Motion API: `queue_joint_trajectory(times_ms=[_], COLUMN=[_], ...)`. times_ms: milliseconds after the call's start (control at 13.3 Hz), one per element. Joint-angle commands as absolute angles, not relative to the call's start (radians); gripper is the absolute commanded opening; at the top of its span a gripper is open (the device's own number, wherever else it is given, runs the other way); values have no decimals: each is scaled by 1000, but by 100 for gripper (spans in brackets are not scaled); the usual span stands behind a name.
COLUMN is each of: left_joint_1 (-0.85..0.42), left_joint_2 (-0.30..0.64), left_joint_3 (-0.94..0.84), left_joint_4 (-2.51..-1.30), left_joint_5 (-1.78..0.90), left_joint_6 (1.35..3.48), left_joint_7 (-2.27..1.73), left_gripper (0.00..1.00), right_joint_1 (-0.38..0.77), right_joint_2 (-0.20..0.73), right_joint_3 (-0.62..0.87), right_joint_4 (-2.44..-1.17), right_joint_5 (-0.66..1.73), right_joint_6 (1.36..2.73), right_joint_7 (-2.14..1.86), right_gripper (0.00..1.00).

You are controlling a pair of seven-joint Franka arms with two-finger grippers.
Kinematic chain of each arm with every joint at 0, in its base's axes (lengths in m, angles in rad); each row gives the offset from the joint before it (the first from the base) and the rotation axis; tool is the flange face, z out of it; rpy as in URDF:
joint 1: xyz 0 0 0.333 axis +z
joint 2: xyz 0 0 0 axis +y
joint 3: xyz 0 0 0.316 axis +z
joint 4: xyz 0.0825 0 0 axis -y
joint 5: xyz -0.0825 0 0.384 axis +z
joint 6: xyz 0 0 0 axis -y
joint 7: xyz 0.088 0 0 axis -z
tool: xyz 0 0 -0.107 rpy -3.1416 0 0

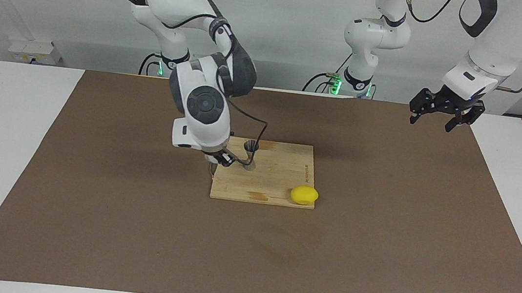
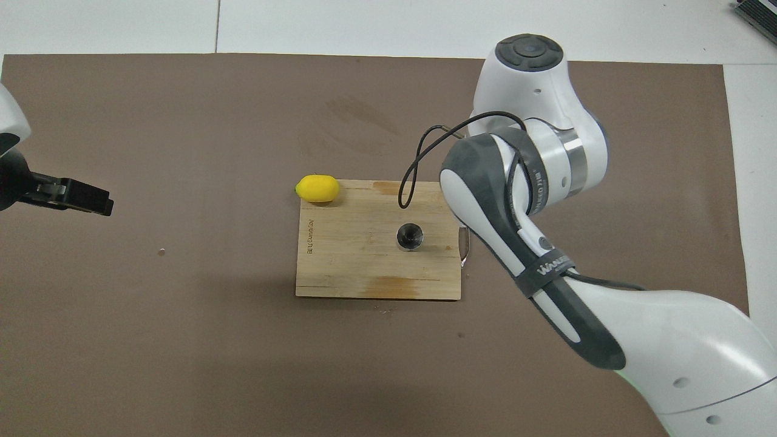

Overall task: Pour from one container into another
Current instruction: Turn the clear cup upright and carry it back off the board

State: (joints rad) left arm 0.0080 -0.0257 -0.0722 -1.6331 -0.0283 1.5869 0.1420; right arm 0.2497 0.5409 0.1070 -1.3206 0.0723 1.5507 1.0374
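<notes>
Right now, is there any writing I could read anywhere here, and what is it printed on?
"WANJEED": on the dark strap round the right arm, overhead view; smaller print beneath it is too small to read.
A line of engraved letters along the wooden board's edge toward the left arm's end: too blurred to read.
A second strap higher on that arm bears print, unreadable.
</notes>
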Motion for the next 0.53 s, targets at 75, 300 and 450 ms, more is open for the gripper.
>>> queue_joint_trajectory(times_ms=[75,300,450], left_joint_1=[8,8,8], left_joint_2=[-38,-38,-38], left_joint_3=[-71,-71,-71], left_joint_4=[-1634,-1634,-1634], left_joint_5=[-11,-11,-11], left_joint_6=[1569,1569,1569], left_joint_7=[137,137,137], left_gripper=[100,100,100], right_joint_1=[111,11,-79], right_joint_2=[459,425,394], right_joint_3=[120,120,120], right_joint_4=[-1483,-1569,-1653], right_joint_5=[216,254,291], right_joint_6=[1569,1574,1601], right_joint_7=[887,734,594], right_gripper=[0,0,0])
